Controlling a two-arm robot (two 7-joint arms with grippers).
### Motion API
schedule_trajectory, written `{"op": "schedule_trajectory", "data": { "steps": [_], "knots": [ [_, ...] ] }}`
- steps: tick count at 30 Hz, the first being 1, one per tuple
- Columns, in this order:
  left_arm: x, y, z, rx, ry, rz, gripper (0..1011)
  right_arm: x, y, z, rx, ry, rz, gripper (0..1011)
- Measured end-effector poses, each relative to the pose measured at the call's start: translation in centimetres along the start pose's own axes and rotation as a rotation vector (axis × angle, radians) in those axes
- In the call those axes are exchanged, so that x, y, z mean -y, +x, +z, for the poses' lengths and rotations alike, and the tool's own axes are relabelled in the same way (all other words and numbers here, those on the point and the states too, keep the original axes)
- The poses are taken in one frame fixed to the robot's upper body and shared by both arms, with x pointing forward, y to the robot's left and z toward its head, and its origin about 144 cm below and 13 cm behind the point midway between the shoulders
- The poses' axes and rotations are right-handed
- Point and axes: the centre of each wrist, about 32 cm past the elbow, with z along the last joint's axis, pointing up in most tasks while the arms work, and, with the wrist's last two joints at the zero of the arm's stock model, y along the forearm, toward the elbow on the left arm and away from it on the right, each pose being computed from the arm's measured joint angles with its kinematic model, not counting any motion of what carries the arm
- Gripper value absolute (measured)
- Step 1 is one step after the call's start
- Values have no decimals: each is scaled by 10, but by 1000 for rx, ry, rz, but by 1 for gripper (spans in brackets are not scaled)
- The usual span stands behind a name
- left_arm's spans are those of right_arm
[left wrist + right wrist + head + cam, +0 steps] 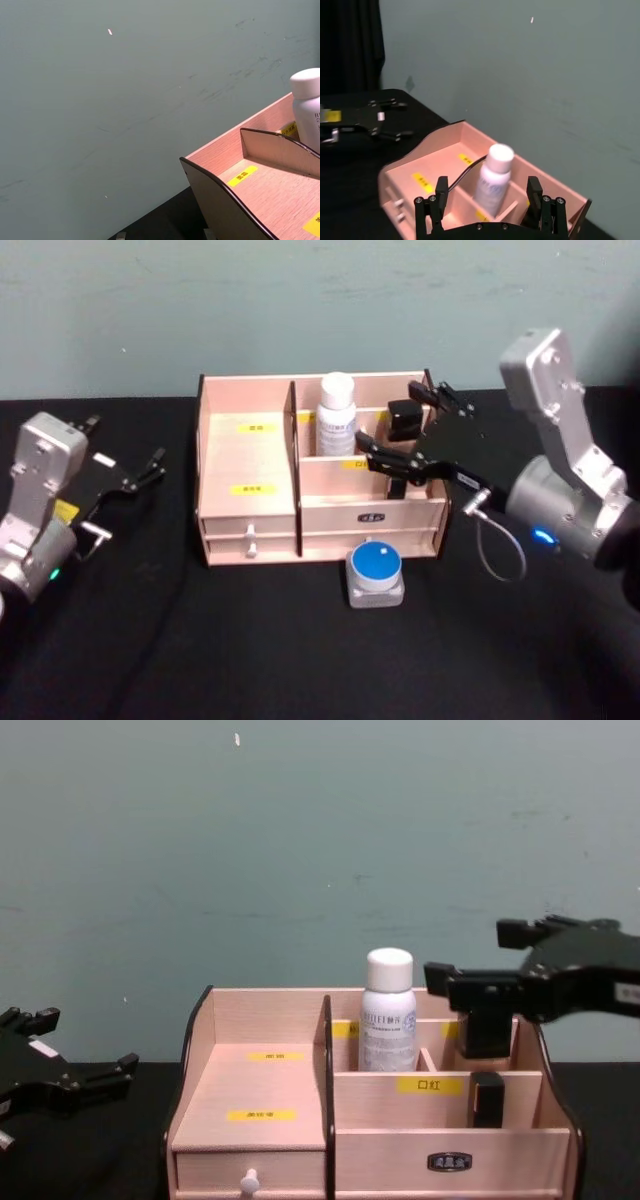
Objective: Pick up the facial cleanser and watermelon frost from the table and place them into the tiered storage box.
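Black table point(250, 660): the cleanser bottle point(337, 412) stands in the tiered storage box's point(320, 530) far compartment. The right gripper point(392, 420) hovers above, jaws released and empty. It should probably centre squarely over the blue-lidded jar point(376, 565) in front. The left gripper point(125, 445) idles at left, jaws spread.

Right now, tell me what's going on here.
The right gripper hangs open above the right side of the tiered storage box, holding nothing. A white bottle stands in a back compartment. A blue-topped container sits on the table in front of the box. The left gripper is parked open at the left.
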Motion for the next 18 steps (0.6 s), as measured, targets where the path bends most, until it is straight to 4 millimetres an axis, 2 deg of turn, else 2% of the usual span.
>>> {"op": "schedule_trajectory", "data": {
  "steps": [9,18],
  "knots": [
    [0,0,0,0,0,0,1001,40,-33,-5,-42,-38,9,1002],
    [0,0,0,0,0,0,1001,66,-60,-20,-89,-107,-16,1002]
  ]
}}
